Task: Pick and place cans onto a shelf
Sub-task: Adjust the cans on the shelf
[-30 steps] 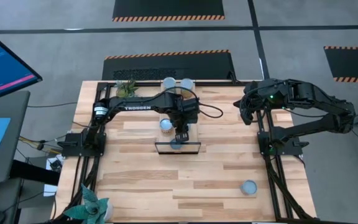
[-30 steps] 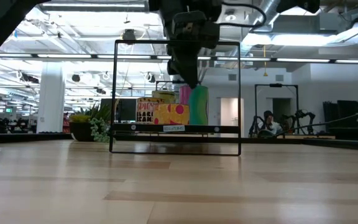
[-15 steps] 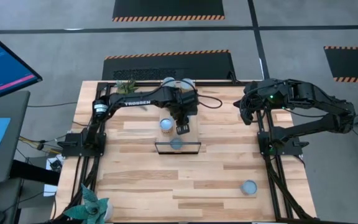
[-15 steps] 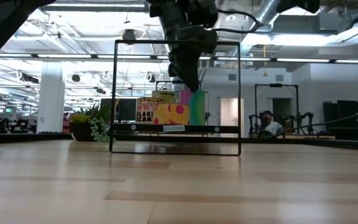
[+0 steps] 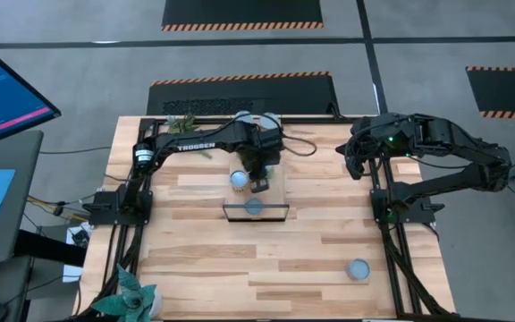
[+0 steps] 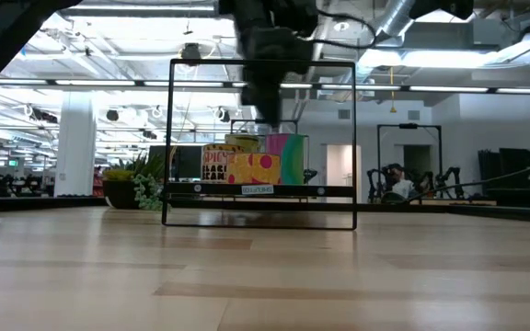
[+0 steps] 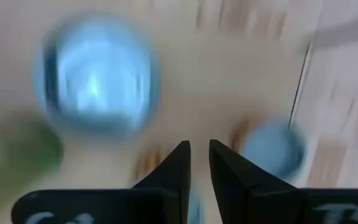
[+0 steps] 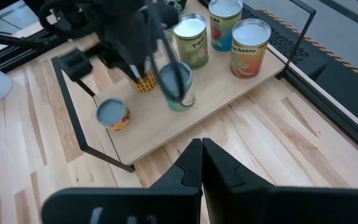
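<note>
Over shelf (image 5: 277, 183), left gripper (image 5: 258, 185) hangs mid-board, jaws nearly together, nothing between them. One can (image 5: 239, 178) stands just beside fingers, another can (image 5: 254, 207) near black-framed end, apart from jaws. Right gripper (image 5: 350, 161) waits off by table's right edge, jaws closed, empty. Stray can (image 5: 358, 269) sits on tabletop (image 5: 311, 250), well apart.

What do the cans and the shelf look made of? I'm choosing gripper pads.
The cans look like metal tins: shiny silver-blue tops, with printed, probably paper, labels. The shelf looks like pale, matte wood with visible grain, framed by thin black rods, likely metal.
</note>
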